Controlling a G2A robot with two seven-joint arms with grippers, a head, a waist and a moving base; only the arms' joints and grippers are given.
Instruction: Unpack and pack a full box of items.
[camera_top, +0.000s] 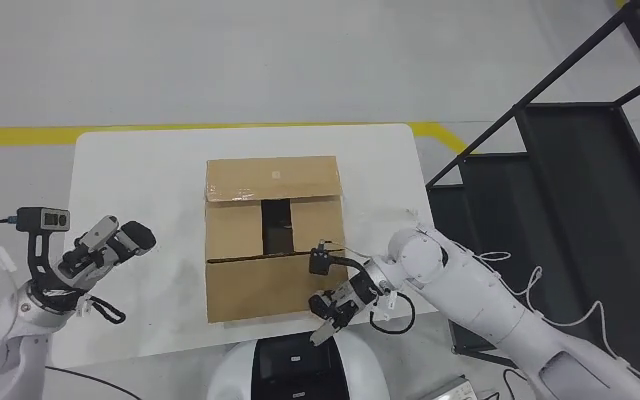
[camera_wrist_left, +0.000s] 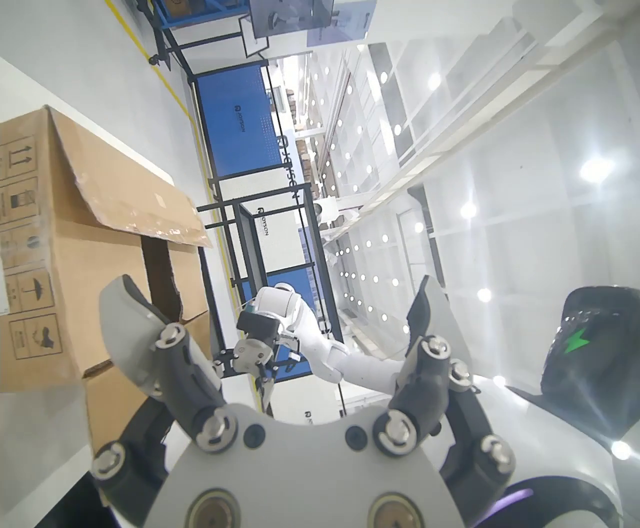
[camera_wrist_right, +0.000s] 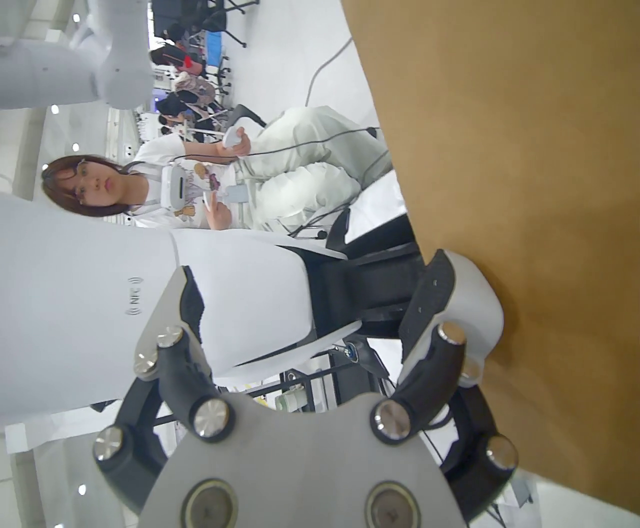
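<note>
cardboard box (camera_top: 273, 237) | table centre | upright | flaps nearly shut, dark gap

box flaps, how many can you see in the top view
4: the far flap, the near flap by the right gripper, and the left inner flap and right inner flap on either side of the dark gap.

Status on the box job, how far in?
Done: nothing visible yet; the box sits on the table with flaps mostly folded over, a dark gap between them. In hand: right hand open at the box's near right corner, left hand open off to the side, both holding nothing. Left: opening flaps, unpacking, repacking.
</note>
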